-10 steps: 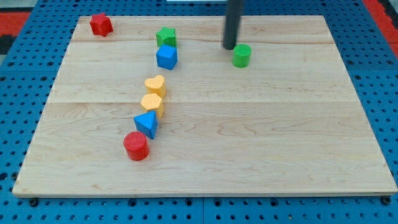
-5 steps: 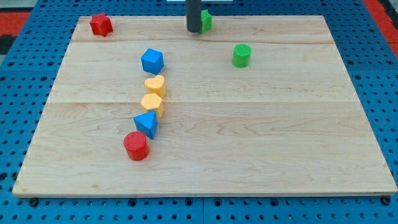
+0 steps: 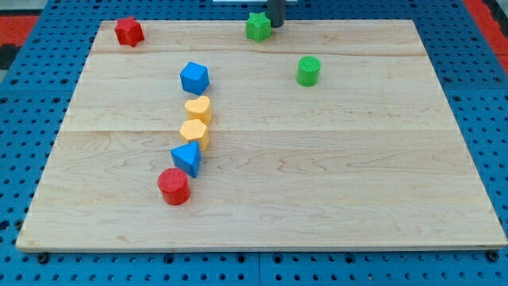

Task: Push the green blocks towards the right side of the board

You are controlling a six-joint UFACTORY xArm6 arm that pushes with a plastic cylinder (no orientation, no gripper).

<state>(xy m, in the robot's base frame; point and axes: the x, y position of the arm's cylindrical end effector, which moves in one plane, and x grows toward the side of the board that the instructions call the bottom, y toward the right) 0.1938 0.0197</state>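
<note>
Green star block (image 3: 256,26) sits at board's top edge, centre-right of view. Green cylinder (image 3: 309,71) lies lower and further to view's right, well apart from it. My tip (image 3: 275,25) just beside star, on its right; bare rod, no jaws to open or close.

Your risks:
- Tip on wrong side of star; pushing from here drives it left.
- Star near top edge of board (image 3: 317,175); any upward component slides it off.
- Other blocks well clear.
</note>
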